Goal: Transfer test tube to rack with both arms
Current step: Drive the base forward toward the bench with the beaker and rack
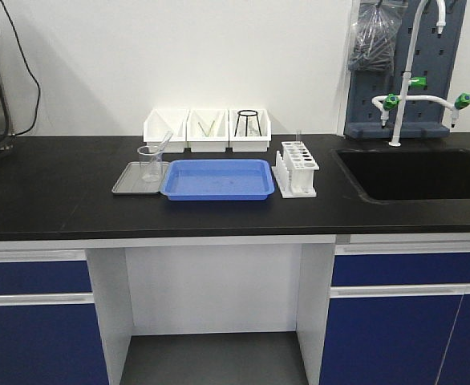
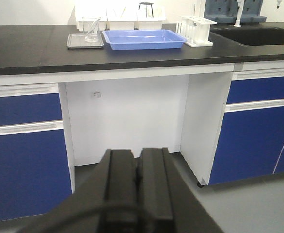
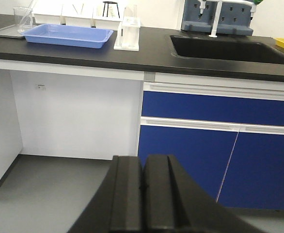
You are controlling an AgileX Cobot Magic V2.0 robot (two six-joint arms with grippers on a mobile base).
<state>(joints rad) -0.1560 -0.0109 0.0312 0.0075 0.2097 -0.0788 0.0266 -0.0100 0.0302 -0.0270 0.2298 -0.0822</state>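
Note:
A clear test tube (image 1: 162,147) leans in a glass beaker (image 1: 150,164) on a grey tray (image 1: 127,183) at the left of the counter. The white rack (image 1: 297,168) stands right of a blue tray (image 1: 217,179), with a second tube (image 1: 298,137) upright in it. Neither arm shows in the front view. My left gripper (image 2: 138,156) is shut and empty, low in front of the counter, far from the beaker (image 2: 91,29) and rack (image 2: 195,30). My right gripper (image 3: 143,162) is shut and empty, below the counter, far from the rack (image 3: 128,33).
Three white open-front bins (image 1: 208,130) line the wall behind the trays. A black sink (image 1: 415,172) with a white faucet (image 1: 407,72) lies at the right. Blue cabinets (image 3: 219,145) and a white knee recess (image 2: 127,116) sit under the counter edge.

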